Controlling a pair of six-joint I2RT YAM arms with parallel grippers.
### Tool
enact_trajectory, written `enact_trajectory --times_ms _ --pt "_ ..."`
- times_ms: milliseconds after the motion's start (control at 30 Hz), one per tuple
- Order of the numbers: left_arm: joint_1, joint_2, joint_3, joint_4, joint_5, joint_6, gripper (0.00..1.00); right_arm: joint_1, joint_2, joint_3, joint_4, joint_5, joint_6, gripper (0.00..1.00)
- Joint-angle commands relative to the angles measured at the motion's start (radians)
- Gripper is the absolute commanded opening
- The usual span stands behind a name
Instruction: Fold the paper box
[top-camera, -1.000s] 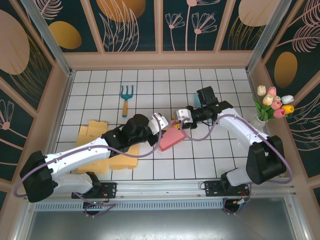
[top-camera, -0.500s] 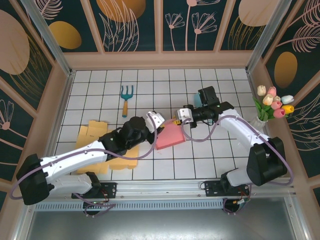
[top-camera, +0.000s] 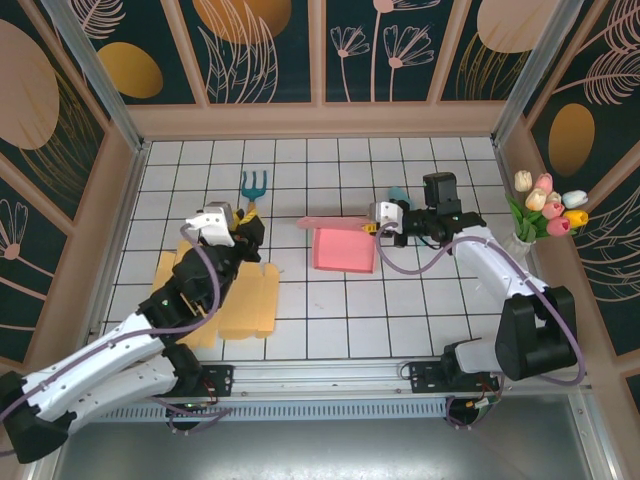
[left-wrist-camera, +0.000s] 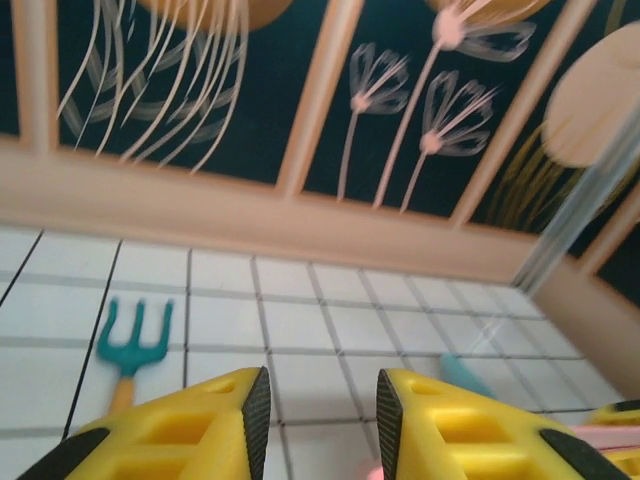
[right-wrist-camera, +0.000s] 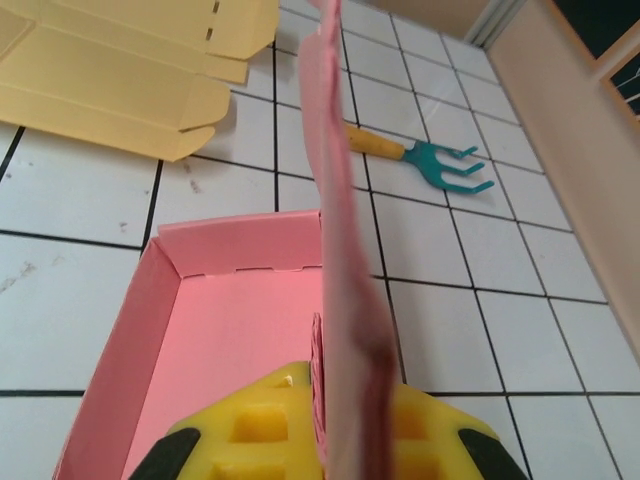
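Observation:
The pink paper box (top-camera: 344, 250) lies open side up in the middle of the tiled table. Its thin lid flap (top-camera: 335, 221) stands along the far side. My right gripper (top-camera: 374, 221) is at the box's right end, shut on that flap. In the right wrist view the flap (right-wrist-camera: 333, 200) rises edge-on between the yellow fingers (right-wrist-camera: 250, 430), with the box's pink floor (right-wrist-camera: 225, 340) to the left. My left gripper (top-camera: 222, 216) is off to the left, above the yellow cardboard, well apart from the box. Its jaws (left-wrist-camera: 320, 400) stand open with nothing between them.
Flat yellow cardboard blanks (top-camera: 245, 300) lie at the left front. A teal garden fork (top-camera: 253, 190) lies behind them, also in the wrist views (left-wrist-camera: 130, 350) (right-wrist-camera: 425, 156). A vase of tulips (top-camera: 545, 210) stands by the right wall. Wooden walls enclose the table.
My left gripper let go of the pink box, opened and drew back left over the yellow cardboard. The box dropped from tilted to flat. My right gripper closed on its flap.

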Motion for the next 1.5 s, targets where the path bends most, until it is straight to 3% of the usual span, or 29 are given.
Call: enact_trajectory --times_ms 0,133,300,500,700,1167,1467 --pt "0.123 0.081 -0.034 0.038 0.177 -0.139 0.36 -0.006 -0.042 -0.054 0.104 -0.064 0.045 0.02" --pt "0.249 0.250 0.033 0.062 0.409 -0.157 0.30 -0.006 -0.049 -0.082 0.124 -0.086 0.026 0.02" --pt "0.251 0.449 0.118 0.080 0.497 -0.136 0.24 -0.006 -0.042 -0.085 0.148 -0.124 0.034 0.02" --pt "0.251 0.533 0.134 0.148 0.553 -0.156 0.21 -0.006 -0.022 -0.081 0.164 -0.101 0.048 0.03" --pt "0.242 0.598 0.137 0.227 0.692 -0.207 0.13 -0.001 -0.021 -0.104 0.257 -0.074 0.105 0.03" --pt "0.228 0.685 0.104 0.322 0.732 -0.244 0.10 0.134 0.047 -0.168 0.355 0.105 0.072 0.04" --pt "0.227 0.717 0.039 0.313 0.628 -0.185 0.11 0.169 0.120 -0.202 0.369 0.189 0.017 0.07"
